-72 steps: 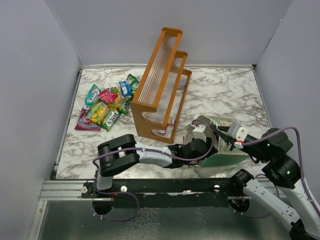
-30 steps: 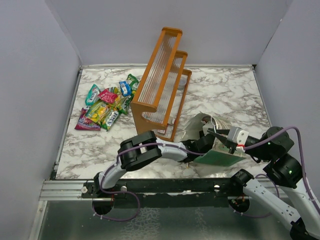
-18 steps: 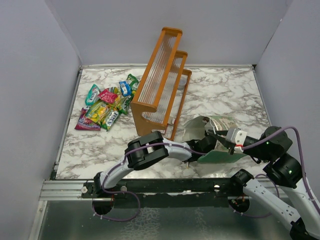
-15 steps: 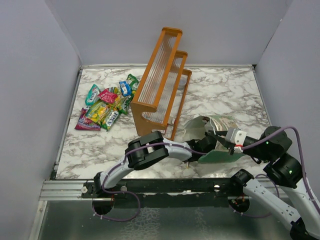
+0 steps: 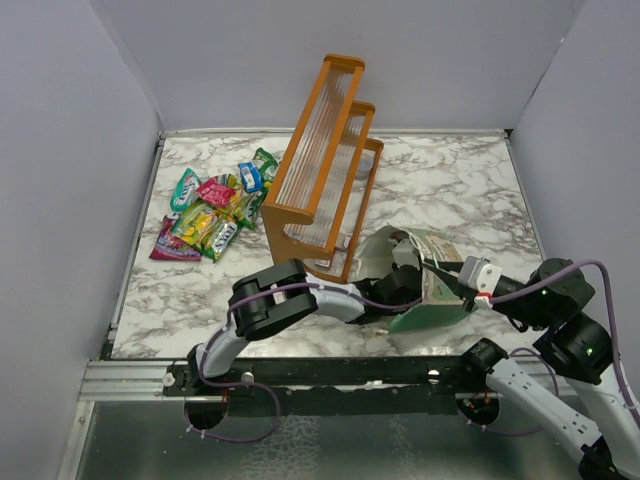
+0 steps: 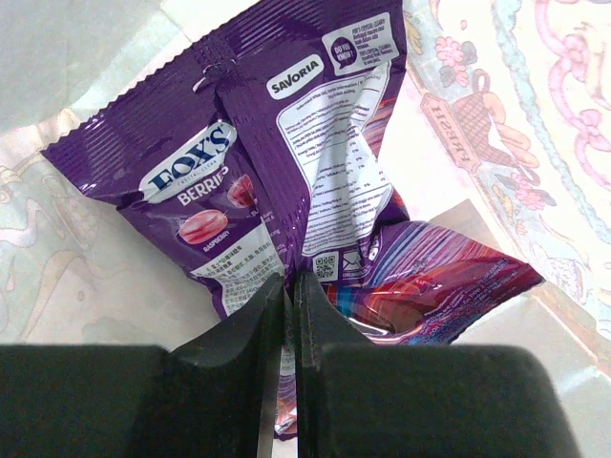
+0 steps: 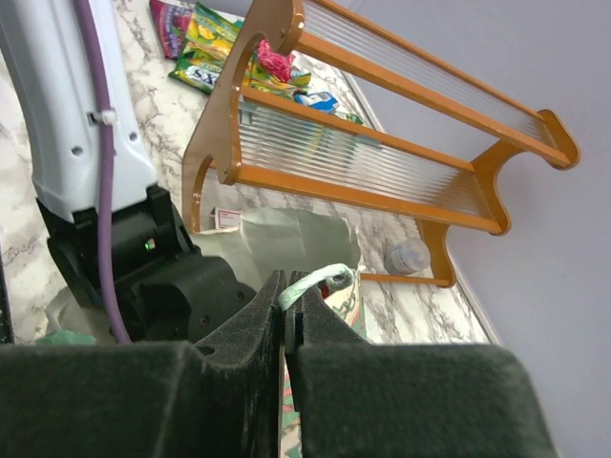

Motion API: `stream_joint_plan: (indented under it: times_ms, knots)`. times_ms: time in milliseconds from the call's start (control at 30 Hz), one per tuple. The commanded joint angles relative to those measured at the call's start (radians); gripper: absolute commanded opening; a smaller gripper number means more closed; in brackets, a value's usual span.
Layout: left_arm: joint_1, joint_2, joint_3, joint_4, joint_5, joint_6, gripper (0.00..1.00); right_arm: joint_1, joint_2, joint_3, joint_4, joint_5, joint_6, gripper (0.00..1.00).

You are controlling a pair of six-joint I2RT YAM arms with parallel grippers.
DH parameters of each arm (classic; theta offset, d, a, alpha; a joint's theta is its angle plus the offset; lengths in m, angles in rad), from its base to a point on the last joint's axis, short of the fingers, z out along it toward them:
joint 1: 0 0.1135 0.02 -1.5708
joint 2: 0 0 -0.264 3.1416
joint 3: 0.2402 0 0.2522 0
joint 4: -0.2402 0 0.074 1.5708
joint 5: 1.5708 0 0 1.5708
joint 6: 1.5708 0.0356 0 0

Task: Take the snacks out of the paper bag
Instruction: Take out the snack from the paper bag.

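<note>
The mint-green paper bag point(image 5: 428, 317) lies on its side near the front right of the table, its cream inside point(image 5: 374, 256) facing left. My left gripper point(image 5: 402, 281) reaches into its mouth. In the left wrist view it point(image 6: 289, 279) is shut on the lower edge of a purple berry snack packet point(image 6: 239, 162) that lies on the bag's inner wall point(image 6: 76, 286). My right gripper point(image 7: 284, 279) is shut on the bag's pale cord handle point(image 7: 320, 281) at the rim, holding the mouth up point(image 5: 442, 272). Several other snacks point(image 5: 210, 215) lie in a pile at the left.
The orange wooden slatted rack point(image 5: 322, 165) stands just behind the bag, close to both wrists. A small clear bottle point(image 7: 409, 256) lies under the rack's end. Grey walls enclose the marble table point(image 5: 450, 180) on three sides.
My left jaws have closed on the purple packet inside the bag. The left gripper has moved lower in the bag. The right grip is unchanged.
</note>
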Motion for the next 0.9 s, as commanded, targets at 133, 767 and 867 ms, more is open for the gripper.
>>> stream_joint_plan:
  times_ms: [133,767,867]
  knots:
    - [-0.002,-0.177,-0.057,-0.055,0.101,0.078,0.09,0.003,-0.031,-0.006,0.031,0.121,0.042,0.02]
    - [-0.011,-0.333,-0.158,-0.205,0.002,0.206,0.06,0.003,-0.095,0.061,-0.053,0.356,0.1,0.02]
    - [-0.016,-0.377,-0.157,-0.21,-0.003,0.242,0.06,0.003,-0.103,0.056,-0.076,0.391,0.099,0.02]
